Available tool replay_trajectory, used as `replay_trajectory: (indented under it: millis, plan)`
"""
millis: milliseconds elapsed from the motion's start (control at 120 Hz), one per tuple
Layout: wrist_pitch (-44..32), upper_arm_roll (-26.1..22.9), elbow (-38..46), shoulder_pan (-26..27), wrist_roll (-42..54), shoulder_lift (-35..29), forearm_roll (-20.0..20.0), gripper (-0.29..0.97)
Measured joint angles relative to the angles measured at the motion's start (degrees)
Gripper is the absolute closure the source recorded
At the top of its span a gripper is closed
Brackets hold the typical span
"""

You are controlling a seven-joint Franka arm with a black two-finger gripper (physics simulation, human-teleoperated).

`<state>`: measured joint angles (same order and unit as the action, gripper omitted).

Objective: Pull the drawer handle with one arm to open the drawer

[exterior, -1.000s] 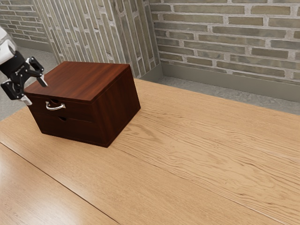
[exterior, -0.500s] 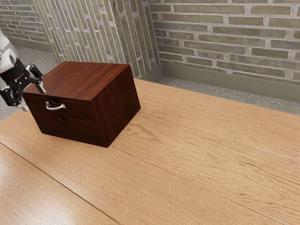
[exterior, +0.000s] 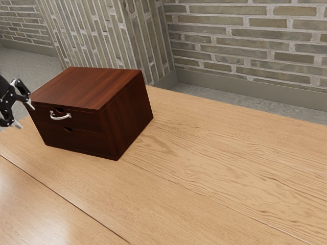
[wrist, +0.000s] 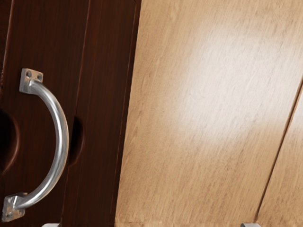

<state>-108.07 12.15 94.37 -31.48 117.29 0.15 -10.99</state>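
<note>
Fingers spread apart, the gripper (exterior: 20, 108) has backed away leftward from the drawer handle (exterior: 60, 116) — nothing grasped, drawer (exterior: 82, 120) seemingly shut.

The exterior view's left edge is cutting off the gripper (exterior: 21, 113); the drawer front (wrist: 47, 47) is running beyond the wrist view.

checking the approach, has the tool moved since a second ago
Yes. The tool has backed toward the exterior view's left and slightly down, away from the cabinet front corner. The handle is untouched.
</note>
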Motion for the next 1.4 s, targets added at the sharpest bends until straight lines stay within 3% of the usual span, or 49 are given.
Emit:
replay_trajectory:
  millis: [167, 458, 1008, 1400]
  plan:
    - [-4.3, -0.3, 2.9, -0.1, 0.4, -1.2, 0.6, 0.27]
    - [-7.3, -1.6, 5.7, 0.0, 0.7, -1.7, -3.3, 0.34]
    - [-11.6, -1.9, 5.5, 6.1, -0.3, 1.4, -5.7, 0.41]
    - [-13.2, -1.7, 5.3, 1.6, -1.3, 2.0, -5.8, 0.43]
